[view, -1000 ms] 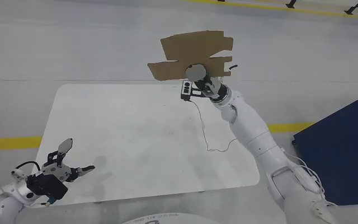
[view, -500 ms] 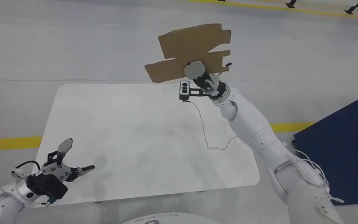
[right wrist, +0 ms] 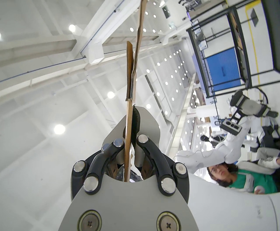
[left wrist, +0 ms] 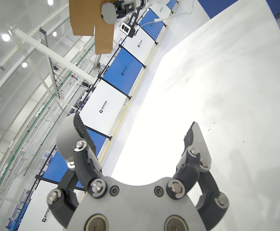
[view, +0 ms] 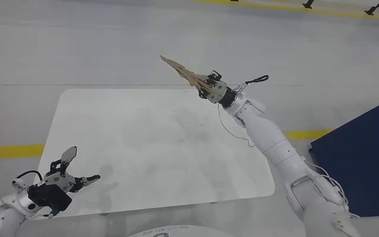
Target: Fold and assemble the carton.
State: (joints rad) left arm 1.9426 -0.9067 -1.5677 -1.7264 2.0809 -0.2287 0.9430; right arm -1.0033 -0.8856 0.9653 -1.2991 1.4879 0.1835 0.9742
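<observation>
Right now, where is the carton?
Top view: the carton is clamped in the right gripper, in the air above the table's far edge.

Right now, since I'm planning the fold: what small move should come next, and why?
Probably lower the carton over the table toward the left gripper. The right gripper holds it on edge in the air by the table's far edge, while the left gripper sits open, far off.

The left hand [left wrist: 136, 131] spreads wide over the table [left wrist: 196, 76]; beyond, the right hand [left wrist: 115, 12] grips the flat carton [left wrist: 87, 19].
</observation>
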